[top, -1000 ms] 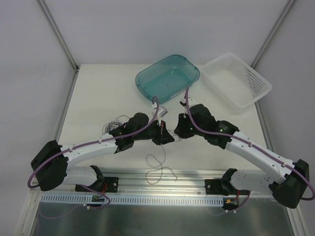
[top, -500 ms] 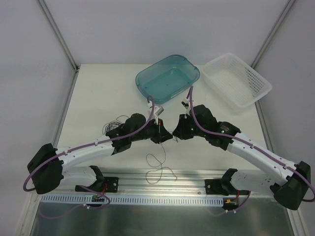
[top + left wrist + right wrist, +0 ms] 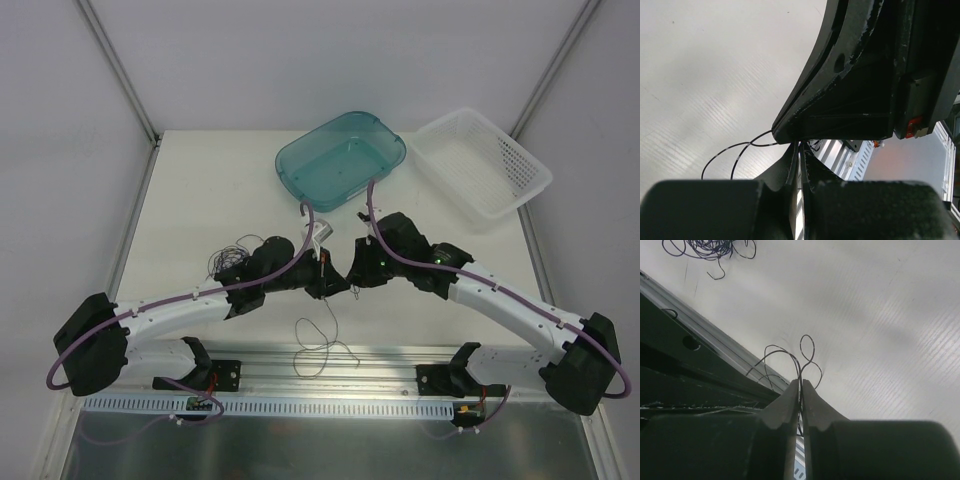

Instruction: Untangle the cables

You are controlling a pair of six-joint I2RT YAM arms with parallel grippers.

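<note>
The cables are thin dark strands. One curly bunch (image 3: 230, 254) lies on the table just behind my left arm, also seen as the bunch (image 3: 710, 247) in the right wrist view. A loose looping strand (image 3: 318, 338) trails toward the front rail. My left gripper (image 3: 326, 274) and right gripper (image 3: 352, 272) meet tip to tip at mid-table. The right gripper (image 3: 800, 385) is shut on a strand whose loops (image 3: 807, 351) rise from its tips. The left gripper (image 3: 801, 148) is shut, a strand (image 3: 740, 149) running out from its tips; the right gripper's body hides the rest.
A teal tub (image 3: 342, 157) stands at the back centre, with a white mesh basket (image 3: 482, 162) to its right. A metal rail (image 3: 330, 362) runs along the front edge between the arm bases. Frame posts rise at the back corners.
My right gripper has shifted a little left and nearer, closing up on the left gripper. The loose loops by the front rail have shifted slightly.
</note>
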